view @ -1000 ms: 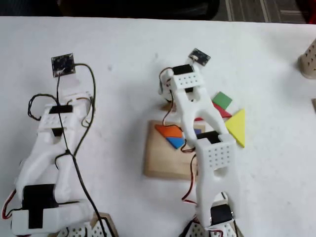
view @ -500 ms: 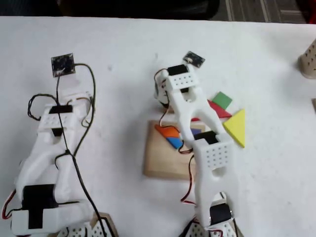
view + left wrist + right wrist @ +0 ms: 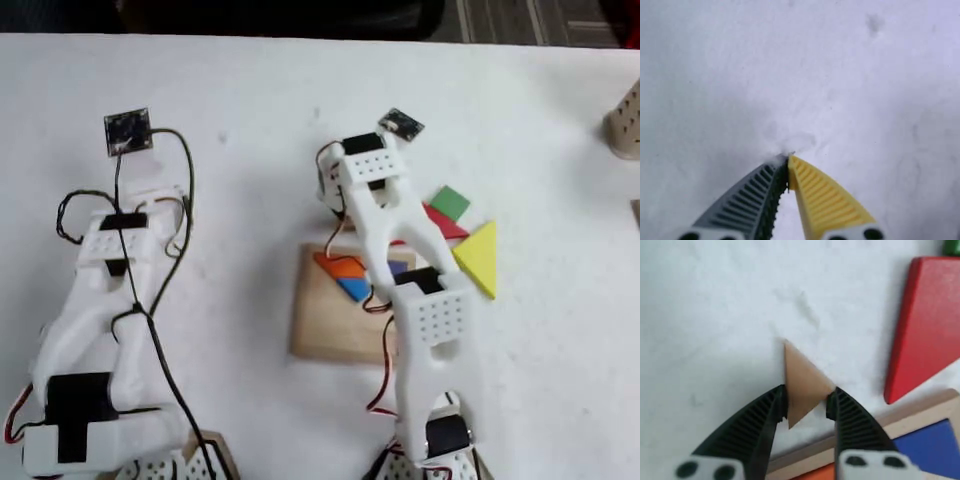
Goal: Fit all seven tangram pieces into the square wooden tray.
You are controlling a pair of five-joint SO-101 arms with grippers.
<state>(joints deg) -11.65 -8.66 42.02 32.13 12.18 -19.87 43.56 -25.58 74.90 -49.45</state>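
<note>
The right jaws pinch a tan triangle [image 3: 801, 375] just outside the far rim of the wooden tray [image 3: 325, 335]. Inside the tray lie an orange piece [image 3: 343, 266] and a blue piece [image 3: 356, 289]. A red piece [image 3: 925, 325], green square [image 3: 450, 203] and yellow triangle [image 3: 480, 256] lie on the counter [image 3: 250, 100] off the tray's far right corner. The left jaws are pressed together, well left of the tray.

the left arm [image 3: 90, 300] and right arm [image 3: 437, 325] are white printed shells with perforated plates, black motor blocks and thin black and red cables [image 3: 160, 350]. the left gripper [image 3: 788, 159] pairs a grey ribbed finger [image 3: 742, 205] with a yellow one; the right gripper [image 3: 807, 402] has black ribbed fingers [image 3: 750, 435].
</note>
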